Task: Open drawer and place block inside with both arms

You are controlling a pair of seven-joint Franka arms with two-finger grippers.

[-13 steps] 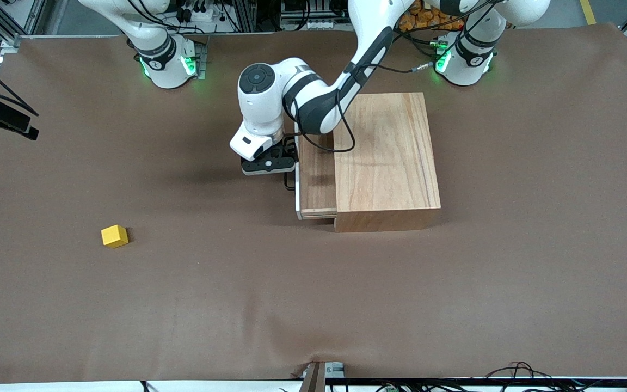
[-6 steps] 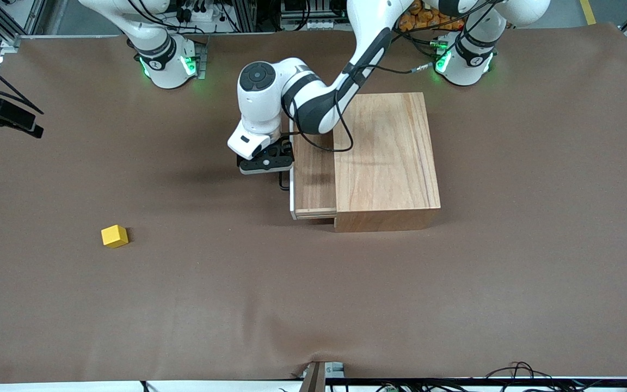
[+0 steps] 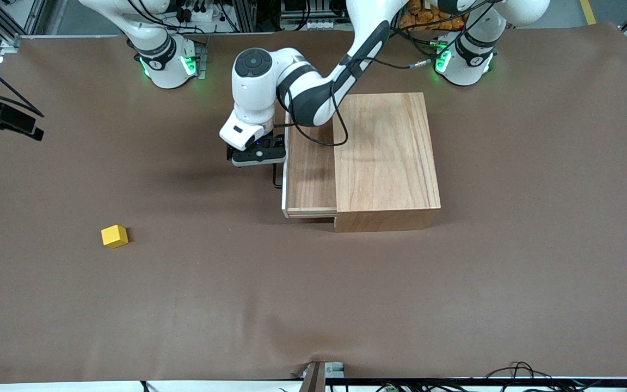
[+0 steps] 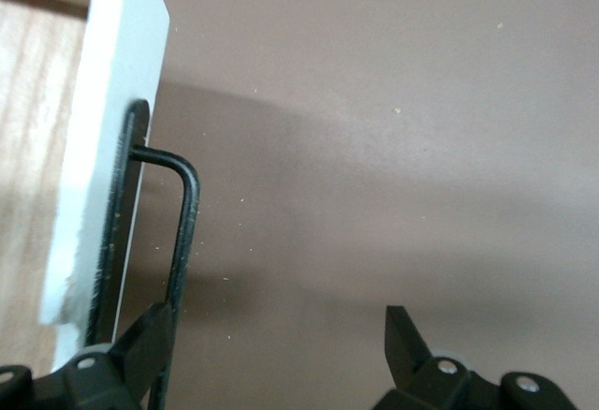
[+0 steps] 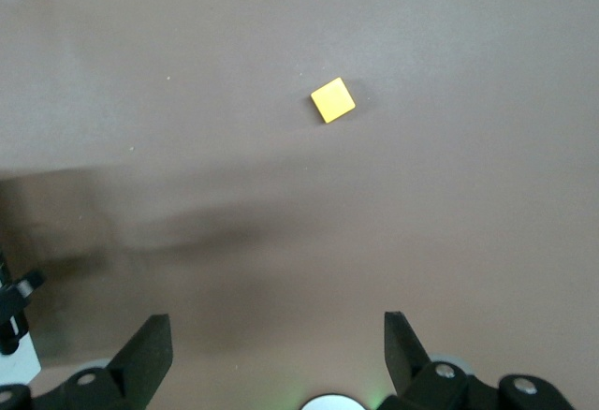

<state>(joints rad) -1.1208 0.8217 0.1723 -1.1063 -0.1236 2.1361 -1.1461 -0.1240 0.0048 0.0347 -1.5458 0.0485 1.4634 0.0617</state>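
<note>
Now: left tool [image 3: 262,158] spread beside drawer [image 3: 310,174] handle; block [image 3: 114,236] well apart

Drawer [image 3: 310,174] part-open; yellow block [image 3: 114,236] apart.

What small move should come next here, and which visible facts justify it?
Probably the right gripper, open and high over the table, should descend toward the block. The drawer stands pulled out of the box, the left gripper is open at its handle, and the block lies untouched.
</note>
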